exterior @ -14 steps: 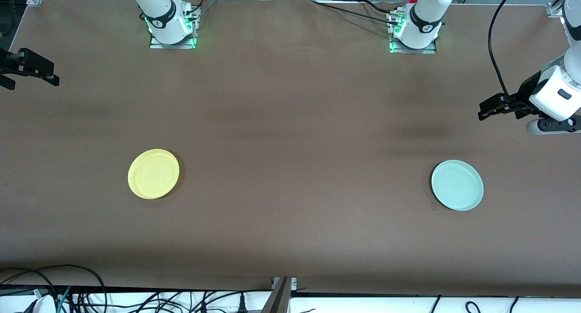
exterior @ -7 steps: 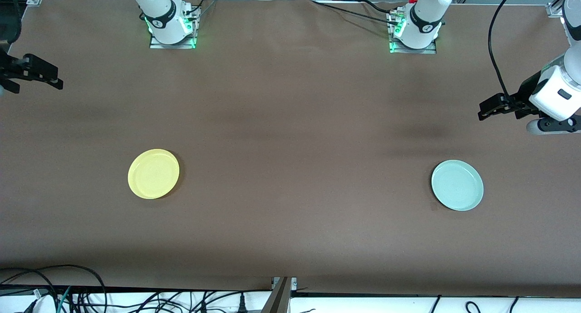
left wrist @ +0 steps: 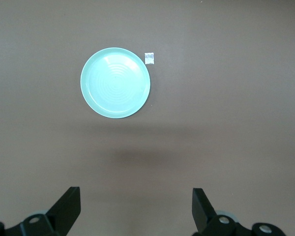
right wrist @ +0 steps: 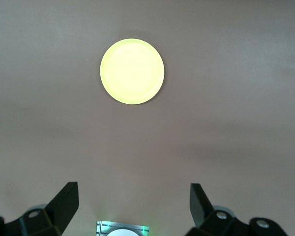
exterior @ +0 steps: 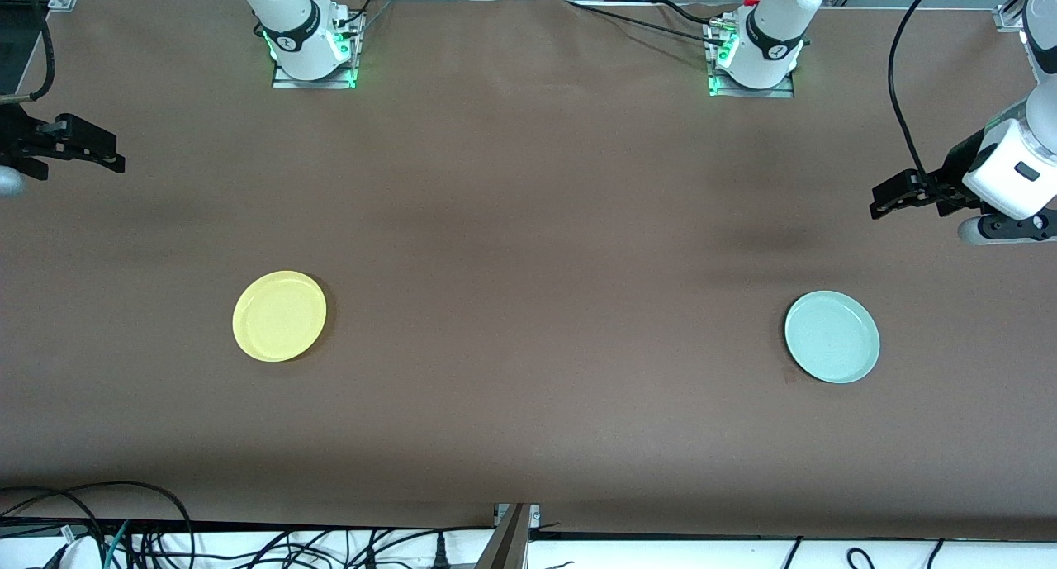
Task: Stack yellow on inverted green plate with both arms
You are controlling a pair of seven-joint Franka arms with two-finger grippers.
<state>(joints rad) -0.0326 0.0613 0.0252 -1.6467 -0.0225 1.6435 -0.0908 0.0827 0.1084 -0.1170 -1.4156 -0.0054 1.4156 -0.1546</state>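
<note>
table (exterior: 528, 222): brown | on it: yellow plate (exterior: 279, 316), green plate (exterior: 831, 337)

No text, label, brand or number can be read anywhere; the marks on the arm bases are too small to tell.

Green plate (left wrist: 115, 82) rim-up on brown table (left wrist: 226, 123), left end effector (left wrist: 136, 209) fingers spread

round pale-yellow plate (exterior: 279, 316) lies rim-up toward the right arm's end; round mint-green plate (exterior: 831, 337) rim-up toward the left arm's end, well apart.
</note>
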